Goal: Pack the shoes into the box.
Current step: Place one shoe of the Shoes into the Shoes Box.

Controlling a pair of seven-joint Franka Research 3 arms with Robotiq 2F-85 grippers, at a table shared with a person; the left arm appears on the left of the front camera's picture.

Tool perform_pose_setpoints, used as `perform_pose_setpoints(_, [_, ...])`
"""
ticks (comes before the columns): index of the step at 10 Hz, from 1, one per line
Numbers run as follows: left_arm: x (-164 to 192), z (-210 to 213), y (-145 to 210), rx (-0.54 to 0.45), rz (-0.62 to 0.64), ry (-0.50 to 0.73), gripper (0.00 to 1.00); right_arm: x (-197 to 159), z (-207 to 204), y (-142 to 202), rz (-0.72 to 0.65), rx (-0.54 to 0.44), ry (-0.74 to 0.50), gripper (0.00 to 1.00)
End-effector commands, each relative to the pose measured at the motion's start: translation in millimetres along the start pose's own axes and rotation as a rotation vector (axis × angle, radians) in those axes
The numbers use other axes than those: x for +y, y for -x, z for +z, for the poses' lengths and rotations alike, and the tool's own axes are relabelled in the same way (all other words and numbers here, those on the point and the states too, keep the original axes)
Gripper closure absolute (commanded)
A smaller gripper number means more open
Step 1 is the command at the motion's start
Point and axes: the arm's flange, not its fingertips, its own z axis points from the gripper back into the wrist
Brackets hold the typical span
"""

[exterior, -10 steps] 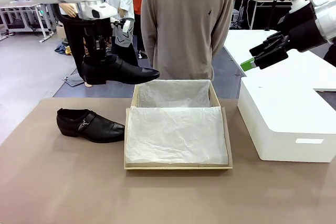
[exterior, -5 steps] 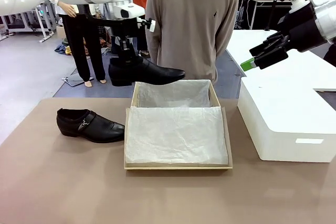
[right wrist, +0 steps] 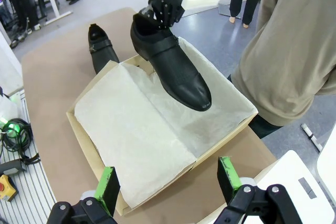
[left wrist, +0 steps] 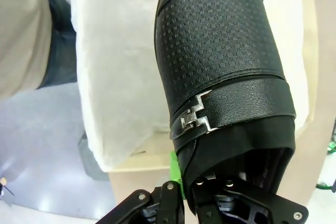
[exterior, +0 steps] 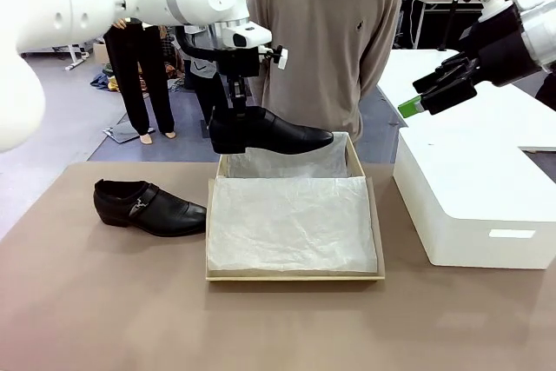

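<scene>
shoes: held shoe [exterior: 271, 133] in the air over the far-left part of the box [exterior: 295, 276]; second shoe [exterior: 148, 208] on the table [exterior: 104, 301] just left of the box.
left gripper [exterior: 236, 110] is clamped on the held shoe's heel collar, with one finger apparently inside the opening. right gripper [exterior: 417, 100] is spread wide and empty, high above the white box [exterior: 469, 206]. held shoe is about level, sole down, long axis across the table along the box's far wall, toe toward the robot's right. second shoe lies roughly the same way. judgement: stiff glossy leather, probably slick and fairly light. the collar is the sensible hold, though the long toe overhang may pivot. tissue paper [exterior: 291, 223] is soft and will crumple under it.
</scene>
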Motion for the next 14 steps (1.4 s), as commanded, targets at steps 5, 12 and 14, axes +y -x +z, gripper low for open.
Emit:
perform_pose_setpoints(5, [25, -25, -23, 0.000, -0.097, -0.011, 1.00, -3, -2, 0, 0.018, -0.021, -0.013, 0.00])
perform_pose_setpoints(12, [30, -65, -36, 0.039, -0.140, -0.024, 1.00, -3, -2, 0, 0.018, -0.021, -0.013, 0.00])
perform_pose_setpoints(14, [33, -74, -31, 0.020, -0.106, -0.054, 1.00, -3, -2, 0, 0.018, -0.021, -0.013, 0.00])
